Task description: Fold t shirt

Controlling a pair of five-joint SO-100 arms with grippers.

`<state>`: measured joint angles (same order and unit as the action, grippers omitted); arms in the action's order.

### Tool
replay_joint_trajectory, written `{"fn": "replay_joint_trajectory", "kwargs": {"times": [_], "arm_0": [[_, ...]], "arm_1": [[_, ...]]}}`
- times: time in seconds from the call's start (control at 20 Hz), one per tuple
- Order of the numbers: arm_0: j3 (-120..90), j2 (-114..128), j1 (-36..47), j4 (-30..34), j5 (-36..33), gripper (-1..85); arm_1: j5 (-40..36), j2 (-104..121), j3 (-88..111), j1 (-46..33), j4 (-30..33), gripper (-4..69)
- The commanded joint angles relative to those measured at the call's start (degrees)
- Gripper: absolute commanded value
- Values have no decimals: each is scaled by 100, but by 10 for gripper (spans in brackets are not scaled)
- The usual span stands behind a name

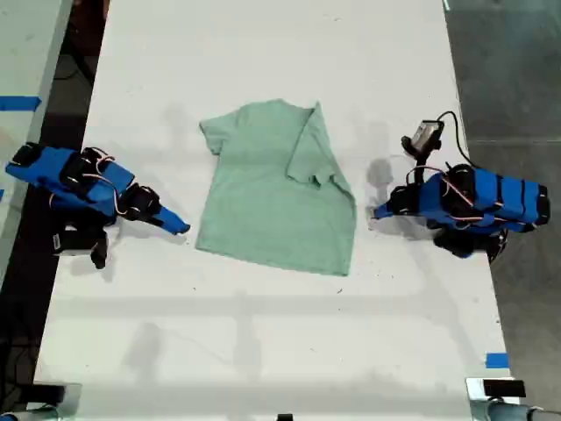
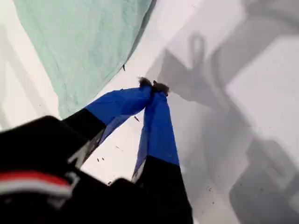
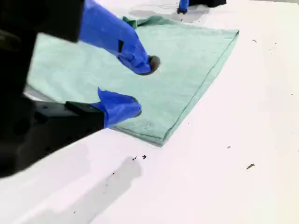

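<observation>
The t shirt (image 1: 272,197), one sleeve folded in, lies flat on the desk (image 1: 263,333) between my first gripper (image 2: 153,87), jaws pressed together empty, and my second gripper (image 3: 142,86), jaws apart above the cloth's edge.

A long white table (image 1: 263,333) is flanked by grey floor (image 1: 517,70), and blue tape (image 1: 496,360) is stuck near its edge.

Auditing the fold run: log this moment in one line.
t shirt flat on table, one sleeve folded in | my first gripper shut, empty | my second gripper open by hem corner
</observation>
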<state>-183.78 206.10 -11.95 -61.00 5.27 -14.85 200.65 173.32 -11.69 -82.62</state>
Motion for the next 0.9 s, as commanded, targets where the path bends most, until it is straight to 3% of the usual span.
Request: {"fn": "replay_joint_trajectory", "kwargs": {"times": [0.0, 0.4, 0.45, 0.6, 0.7, 0.85], "arm_0": [[-158, 35, 2303, 466, 536, 1], [255, 35, 2153, 369, 686, 1], [615, 9, 2232, 369, 475, 1], [2435, -1151, 3384, -598, -501, 1], [3533, -2558, 4254, -756, -1582, 17], [5186, -5177, 4896, -879, -2452, 77]], "arm_1": [[114, 26, 88, 97, 0, 3], [114, 26, 88, 88, 0, 3], [114, 26, 88, 70, 0, 3], [105, 26, 88, 62, 0, 3], [105, 26, 88, 62, 0, 3], [105, 26, 88, 79, 0, 3]]}}
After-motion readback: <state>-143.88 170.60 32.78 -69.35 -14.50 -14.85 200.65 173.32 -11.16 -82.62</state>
